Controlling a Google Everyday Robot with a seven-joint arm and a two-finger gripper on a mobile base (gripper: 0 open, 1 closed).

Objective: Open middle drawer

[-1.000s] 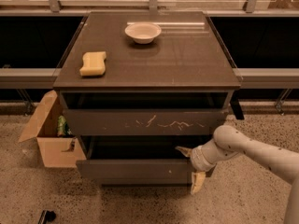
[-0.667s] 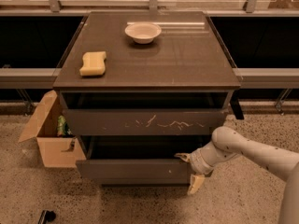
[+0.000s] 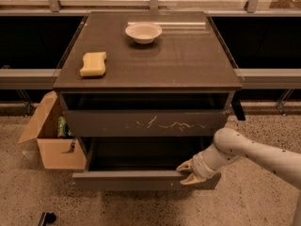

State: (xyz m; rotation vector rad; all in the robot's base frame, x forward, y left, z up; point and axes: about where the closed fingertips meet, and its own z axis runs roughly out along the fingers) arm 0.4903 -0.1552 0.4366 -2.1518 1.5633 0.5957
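Speckled floor (image 3: pixel 141 208), dark cabinet (image 3: pixel 188 65): claw (image 3: pixel 190 172) pinches middle drawer (image 3: pixel 127 180) front at R end, front running leftward from claw.

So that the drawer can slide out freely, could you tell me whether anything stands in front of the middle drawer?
Nothing visible does. The gripper is at the right front end of the middle drawer; the cardboard box stands off to its side.

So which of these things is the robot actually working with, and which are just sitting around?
In the job: middle drawer, pulled out; gripper at its front's right end.
Lying about: yellow sponge, white bowl, cardboard box, scratched upper drawer.
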